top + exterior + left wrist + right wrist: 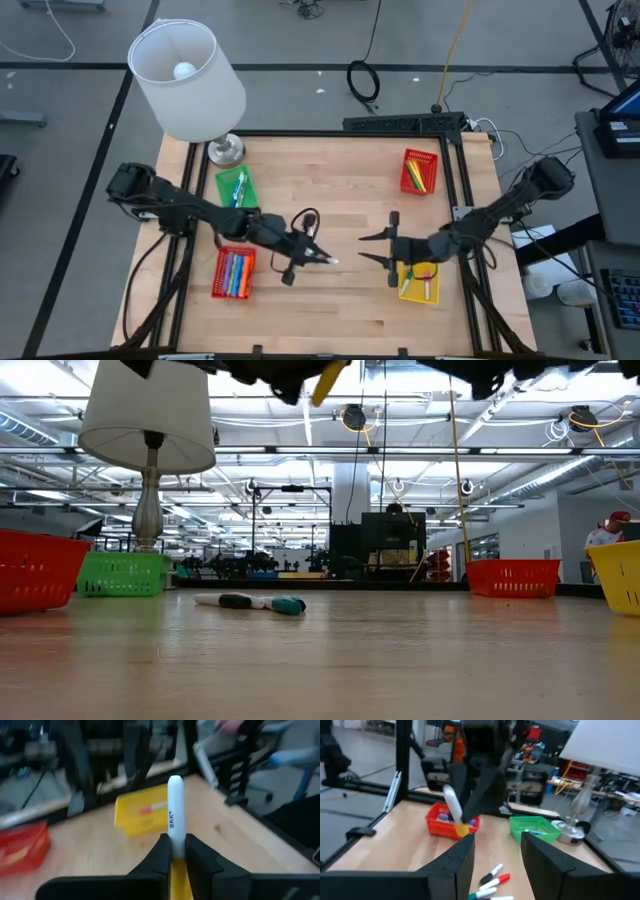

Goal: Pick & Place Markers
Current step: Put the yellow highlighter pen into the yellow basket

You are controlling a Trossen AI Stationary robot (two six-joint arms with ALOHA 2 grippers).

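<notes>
My left gripper (pixel 318 257) hangs over the table's middle, shut on a marker with a white barrel (pixel 175 805) and a yellow end (pixel 328 380). My right gripper (pixel 372 247) faces it from the right, open and touching nothing. In the right wrist view its fingers (pixel 462 852) stand apart, with the left gripper and its marker (pixel 453 806) just ahead. A few loose markers (pixel 492 881) lie flat on the wood below; the low view shows them lying end to end (pixel 250 602). More markers fill the near-left red basket (pixel 233 272). My left gripper pinches the marker between its two fingers where the white barrel meets the yellow part (pixel 175 851). The marker lies along the fingers, its white end (pixel 175 782) sticking out past the fingertips. It is lifted clear of the table, tilted in the low view.
A yellow basket (pixel 418 282) sits near right under the right arm, a red basket (pixel 420 172) far right, a green basket (pixel 237 187) far left. A lamp (pixel 190 80) stands at the far left corner. Bare wood lies between the baskets.
</notes>
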